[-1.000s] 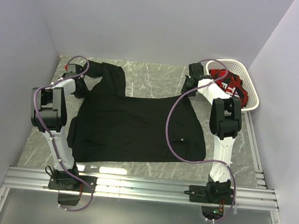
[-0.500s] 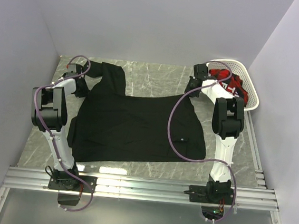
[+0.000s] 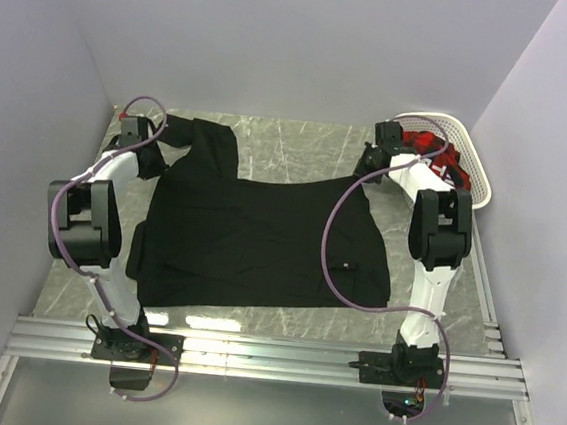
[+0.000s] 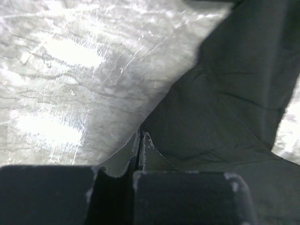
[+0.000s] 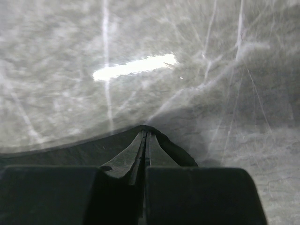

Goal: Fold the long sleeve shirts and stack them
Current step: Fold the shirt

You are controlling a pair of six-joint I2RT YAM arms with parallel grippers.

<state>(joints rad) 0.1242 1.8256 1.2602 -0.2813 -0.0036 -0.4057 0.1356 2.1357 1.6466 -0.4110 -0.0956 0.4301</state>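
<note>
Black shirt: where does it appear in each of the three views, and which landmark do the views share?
Top external: the black shirt lies spread across the middle.
Left wrist: it fills the right and lower part, its edge pinched in the left gripper.
Right wrist: only a dark strip at lower left, its edge pinched in the right gripper.
Shared landmark: the grey marble tabletop.

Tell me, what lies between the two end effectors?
In the top view, the black shirt spans the gap; the left end effector and right end effector each pinch its far edge.
</note>
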